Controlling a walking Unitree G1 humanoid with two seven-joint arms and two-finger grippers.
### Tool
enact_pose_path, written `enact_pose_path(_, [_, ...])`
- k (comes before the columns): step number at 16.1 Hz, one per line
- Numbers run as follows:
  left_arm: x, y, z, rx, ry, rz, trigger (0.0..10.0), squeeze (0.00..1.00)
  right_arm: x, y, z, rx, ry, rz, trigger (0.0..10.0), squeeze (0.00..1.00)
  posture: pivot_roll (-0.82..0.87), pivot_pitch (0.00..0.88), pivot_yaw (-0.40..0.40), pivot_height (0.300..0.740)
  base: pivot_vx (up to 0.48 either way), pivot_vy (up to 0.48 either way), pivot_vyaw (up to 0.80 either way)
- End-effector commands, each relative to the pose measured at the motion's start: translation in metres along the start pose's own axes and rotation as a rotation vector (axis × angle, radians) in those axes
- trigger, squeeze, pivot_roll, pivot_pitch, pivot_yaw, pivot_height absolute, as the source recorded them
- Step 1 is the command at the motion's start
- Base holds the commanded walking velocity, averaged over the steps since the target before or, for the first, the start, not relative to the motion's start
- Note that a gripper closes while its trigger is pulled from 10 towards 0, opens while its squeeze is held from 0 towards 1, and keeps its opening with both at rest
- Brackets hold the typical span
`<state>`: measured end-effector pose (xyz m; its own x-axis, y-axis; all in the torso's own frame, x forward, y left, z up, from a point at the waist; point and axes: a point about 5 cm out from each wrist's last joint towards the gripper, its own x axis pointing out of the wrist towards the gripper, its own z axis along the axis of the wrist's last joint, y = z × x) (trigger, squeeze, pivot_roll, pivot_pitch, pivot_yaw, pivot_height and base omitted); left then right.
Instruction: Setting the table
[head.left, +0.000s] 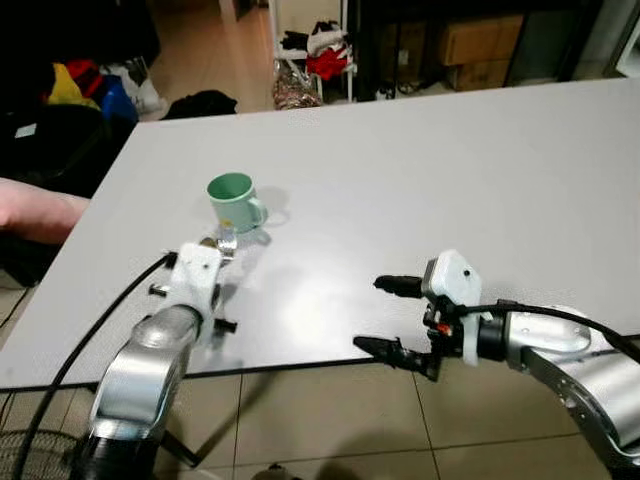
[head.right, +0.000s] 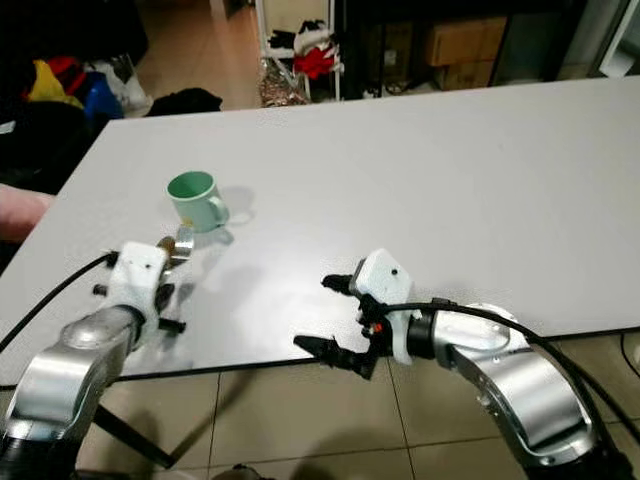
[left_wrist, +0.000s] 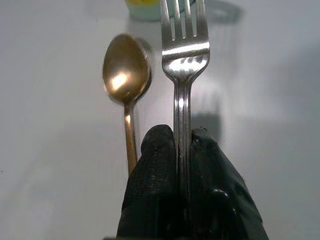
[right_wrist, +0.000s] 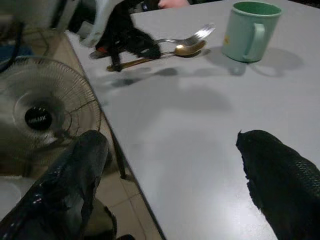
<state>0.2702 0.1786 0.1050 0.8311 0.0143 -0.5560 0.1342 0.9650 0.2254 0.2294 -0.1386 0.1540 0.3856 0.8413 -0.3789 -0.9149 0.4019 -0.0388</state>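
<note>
Tightly clamped in left gripper: fork, with spoon alongside; mug just beyond the tips. Meanwhile, spread wide at table edge: right gripper, holding nothing.

No text, brand or number can be read with certainty. The round black hub of the white wire-caged floor fan carries a short line of pale lettering, too small and blurred to make out. The mint-green ceramic mug bears a small yellowish mark on its side, with no legible writing on it.
</note>
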Motion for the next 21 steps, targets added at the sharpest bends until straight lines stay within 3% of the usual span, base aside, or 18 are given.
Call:
enact_pose_path(1, [0.001, 0.0, 0.005, 0.008, 0.003, -0.003, 10.0, 0.0, 0.002, 0.002, 0.006, -0.024, -0.019, 0.037, 10.0, 0.0, 0.0, 0.0, 0.122, 0.74, 0.0, 0.0, 0.0])
enact_pose_path(11, [0.028, -0.008, 0.007, -0.172, 0.059, -0.095, 10.0, 0.0, 0.005, 0.007, 0.004, -0.031, -0.001, 0.101, 10.0, 0.0, 0.0, 0.0, 0.131, 0.74, 0.0, 0.0, 0.0])
enact_pose_path(20, [0.039, 0.002, 0.004, -0.128, 0.111, -0.029, 10.0, 0.0, 0.003, 0.009, 0.004, -0.034, 0.013, 0.134, 10.0, 0.0, 0.0, 0.0, 0.134, 0.74, 0.0, 0.0, 0.0])
enact_pose_path(21, [0.04, 0.002, 0.003, -0.115, 0.118, -0.029, 10.0, 0.13, 0.003, 0.009, 0.003, -0.035, 0.015, 0.138, 10.0, 0.0, 0.0, 0.0, 0.134, 0.74, 0.0, 0.0, 0.0])
